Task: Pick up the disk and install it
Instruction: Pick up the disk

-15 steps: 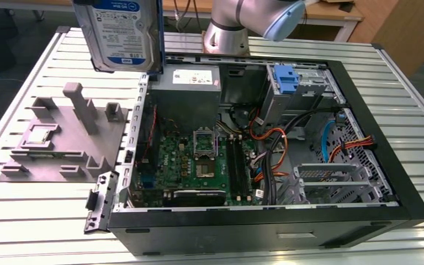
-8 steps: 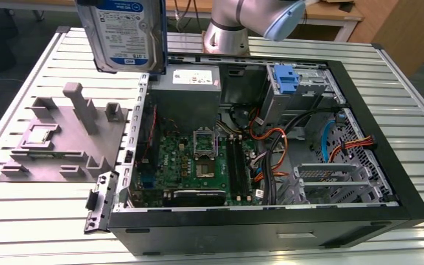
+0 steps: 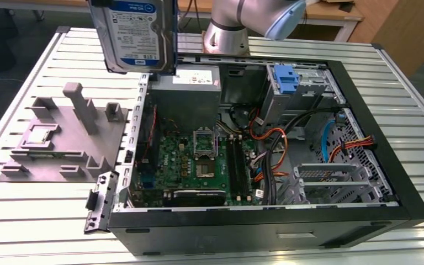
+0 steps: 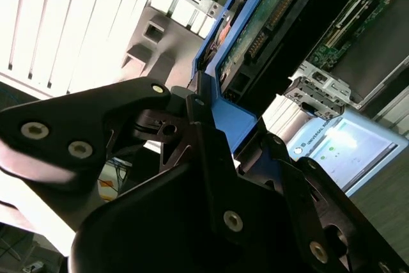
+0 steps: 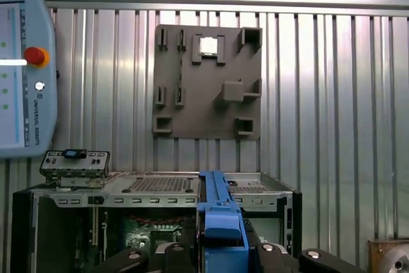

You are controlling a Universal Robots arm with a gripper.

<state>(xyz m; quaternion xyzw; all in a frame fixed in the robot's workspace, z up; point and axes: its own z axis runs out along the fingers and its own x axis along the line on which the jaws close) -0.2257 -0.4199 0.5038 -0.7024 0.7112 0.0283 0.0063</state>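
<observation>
while hanging high over the ribbed metal table (image 3: 42, 221), pinches the flat silver disk (image 3: 134, 33) tight in the black gripper (image 4: 214, 116), clamped on its blue plastic frame. holds it upright, white and blue label facing out, near the open black computer case (image 3: 271, 234) and the grey plastic stand (image 3: 57, 143) with blocky posts. shows a green board on its back in the second wrist view.

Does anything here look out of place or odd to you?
Nothing looks spilled or broken. The one odd sight is the disk: it hangs upright in the air near the open computer case, clamped by its blue frame in the gripper, not seated in any bay.
</observation>
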